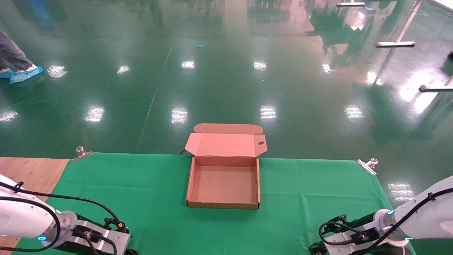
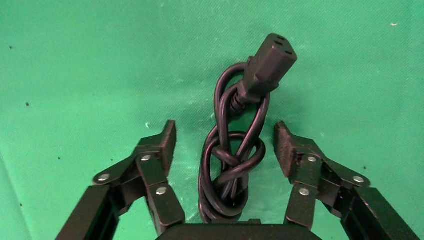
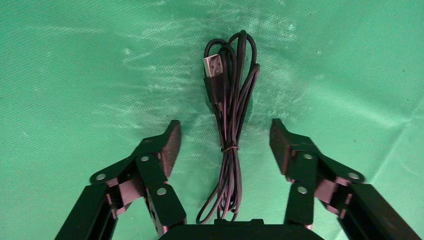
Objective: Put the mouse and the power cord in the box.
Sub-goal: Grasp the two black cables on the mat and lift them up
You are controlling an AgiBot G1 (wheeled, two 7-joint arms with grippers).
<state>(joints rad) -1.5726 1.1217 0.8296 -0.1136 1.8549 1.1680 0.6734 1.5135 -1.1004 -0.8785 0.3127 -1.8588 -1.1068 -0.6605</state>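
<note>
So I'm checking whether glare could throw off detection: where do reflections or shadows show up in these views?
Head view: bright lamp reflections dot the glossy green floor beyond the table; the matte green cloth shows none, and the open box casts a thin shadow along its near wall. Left wrist view: the power cord lies evenly lit between the open left claw. Right wrist view: the thin cable reads clearly between the open right claw.

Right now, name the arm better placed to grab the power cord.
Left. The left gripper is open, its fingers either side of the power cord on the green cloth; the right gripper straddles a thin USB cable.
</note>
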